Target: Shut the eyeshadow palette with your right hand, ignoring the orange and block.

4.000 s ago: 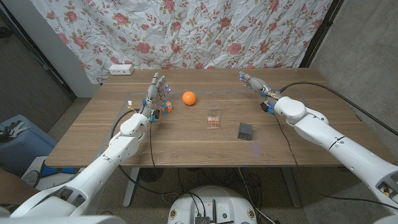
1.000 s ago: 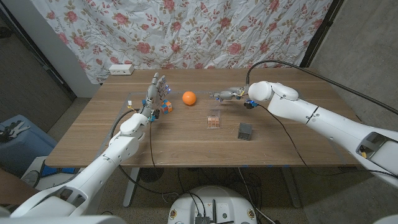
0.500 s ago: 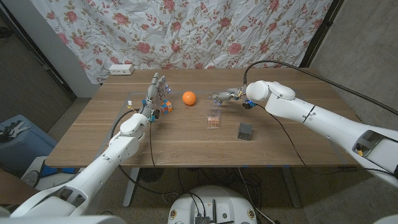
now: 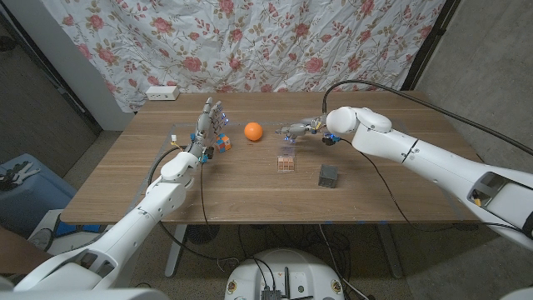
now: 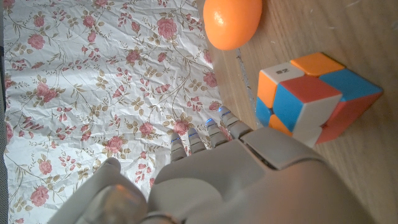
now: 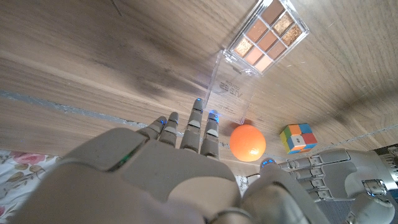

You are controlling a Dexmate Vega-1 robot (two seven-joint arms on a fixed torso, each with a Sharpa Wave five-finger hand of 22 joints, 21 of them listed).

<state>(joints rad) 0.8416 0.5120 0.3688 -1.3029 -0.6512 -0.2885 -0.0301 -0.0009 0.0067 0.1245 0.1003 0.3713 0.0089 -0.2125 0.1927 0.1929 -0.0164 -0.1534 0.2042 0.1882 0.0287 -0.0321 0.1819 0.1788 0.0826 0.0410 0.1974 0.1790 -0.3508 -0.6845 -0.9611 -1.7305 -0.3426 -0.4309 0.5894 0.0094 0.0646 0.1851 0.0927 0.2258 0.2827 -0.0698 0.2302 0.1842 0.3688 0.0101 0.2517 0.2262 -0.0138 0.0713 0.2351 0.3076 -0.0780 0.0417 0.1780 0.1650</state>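
Right hand [image 4: 298,129] hovering just behind open eyeshadow palette [image 4: 286,162] mid-table, fingers apart, holding nothing. Left hand [image 4: 208,119] open too, beside cube [image 4: 221,142]. Risk: shoving the palette forward, or clipping nearby orange [image 4: 253,131].

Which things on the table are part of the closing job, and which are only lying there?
Part of the job:
eyeshadow palette, lid open
right hand, behind the palette

Lying about:
orange
colourful cube
dark block
left hand
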